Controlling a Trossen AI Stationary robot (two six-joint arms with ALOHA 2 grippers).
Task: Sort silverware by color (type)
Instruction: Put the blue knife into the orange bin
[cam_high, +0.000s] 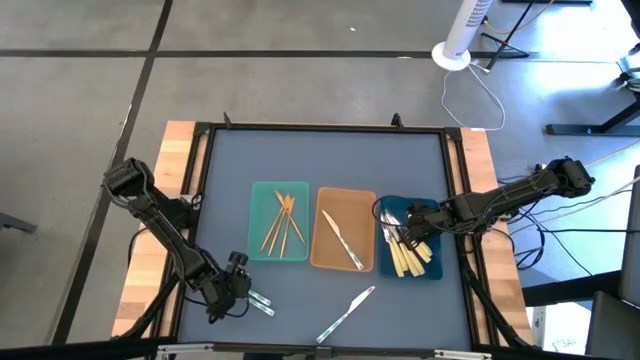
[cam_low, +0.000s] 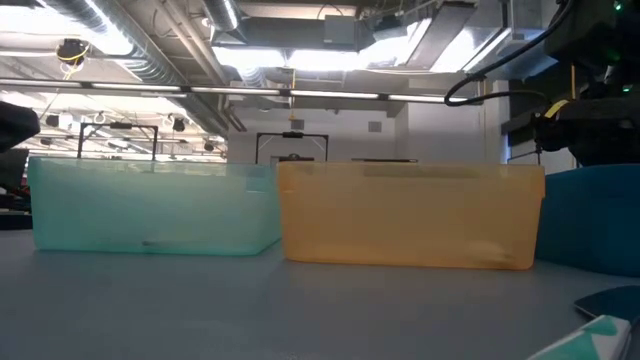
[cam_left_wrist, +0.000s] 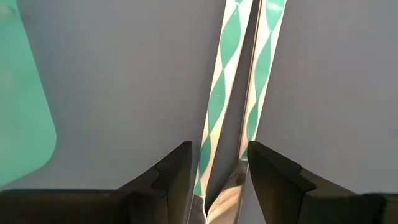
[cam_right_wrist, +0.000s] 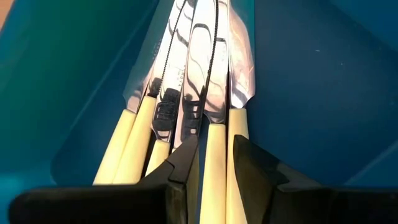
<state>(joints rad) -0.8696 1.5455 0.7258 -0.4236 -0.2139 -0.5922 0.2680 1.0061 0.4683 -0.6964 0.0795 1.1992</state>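
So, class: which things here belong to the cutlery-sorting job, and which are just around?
Job:
gold utensils
silver knife in tan tray
yellow-handled knives
loose silver knife
teal tray
blue tray

Just around:
white fan base
cables

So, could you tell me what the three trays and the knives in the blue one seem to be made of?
The teal tray and tan tray look like translucent plastic, with light passing through the walls. The blue tray looks like opaque, smooth plastic. The knives have mirror-bright, probably steel blades and cream handles, perhaps plastic.
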